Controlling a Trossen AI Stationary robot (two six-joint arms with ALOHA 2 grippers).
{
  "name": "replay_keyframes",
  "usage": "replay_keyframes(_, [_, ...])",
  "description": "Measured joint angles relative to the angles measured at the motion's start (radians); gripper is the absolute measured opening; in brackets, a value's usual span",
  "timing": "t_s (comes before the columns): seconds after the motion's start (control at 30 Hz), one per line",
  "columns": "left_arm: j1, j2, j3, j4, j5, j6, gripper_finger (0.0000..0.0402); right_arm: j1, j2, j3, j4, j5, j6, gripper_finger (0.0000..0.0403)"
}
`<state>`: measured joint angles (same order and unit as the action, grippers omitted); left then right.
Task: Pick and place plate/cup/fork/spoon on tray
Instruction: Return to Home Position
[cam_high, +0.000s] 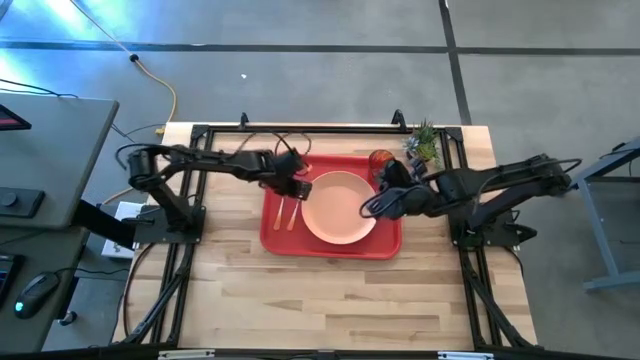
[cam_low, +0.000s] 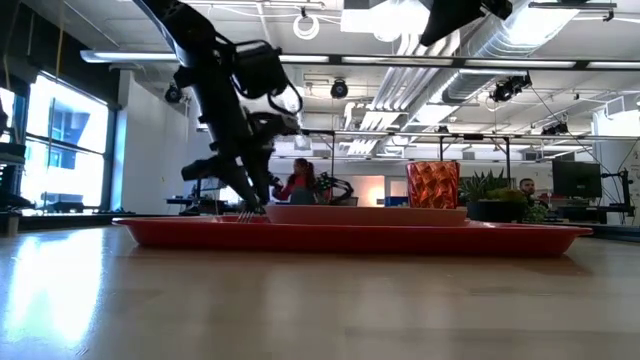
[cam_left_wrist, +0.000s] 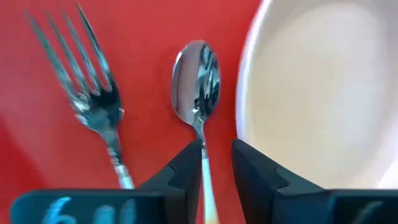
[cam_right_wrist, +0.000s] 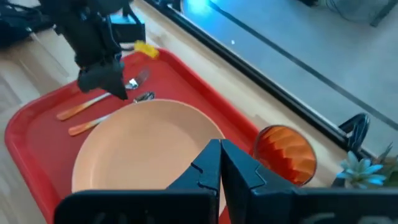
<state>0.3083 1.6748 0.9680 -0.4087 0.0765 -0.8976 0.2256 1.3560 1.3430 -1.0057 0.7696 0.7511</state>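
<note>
Done: all four pieces lay on the tray (cam_high: 280, 243). The plate (cam_high: 340, 207) sat in the middle and the cup (cam_high: 381, 160) at the corner nearest the potted plant (cam_high: 425, 145). The fork (cam_high: 279, 213) and the spoon (cam_high: 292, 214) lay side by side on the plate's left, the spoon the nearer to it.
Left to do: by my reckoning nothing more to carry, only both arms to draw back off the tray.
Left gripper (cam_left_wrist: 217, 146): low over the spoon's handle, fingers parted a little to either side of it. The spoon lay flat on the tray and looked released.
Right gripper (cam_right_wrist: 221, 163): above the plate's right edge, fingers pressed together on nothing.
Left wrist view alone: told tines from oval bowl, and showed a strip of red between the spoon's bowl and the plate's rim.
Right wrist view alone: showed the right fingers closed.
Low view alone: showed the cup standing upright, and a person (cam_low: 298, 180) in the room behind.
High view alone: took in both arms whole at once.
</note>
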Motion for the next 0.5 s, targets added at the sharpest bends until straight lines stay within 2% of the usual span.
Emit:
replay_keyframes(0.13, [0.027,-0.124,0.0,-0.03,-0.025,0.135,0.0092,-0.009,-0.061,0.0,0.014,-0.02,-0.085,0.0001])
replay_keyframes(0.23, [0.04,-0.254,0.0,0.007,-0.064,0.255,0.0093,-0.032,-0.11,0.0,0.073,-0.103,-0.21,0.0])
replay_keyframes(0.37, [0.046,-0.426,0.0,0.166,-0.074,0.438,0.0082,-0.08,-0.158,0.0,0.275,-0.388,-0.467,0.0])
replay_keyframes(0.5, [0.039,-0.56,0.001,0.301,-0.039,0.659,0.0068,-0.146,-0.163,0.0,0.521,-0.72,-0.609,0.0])
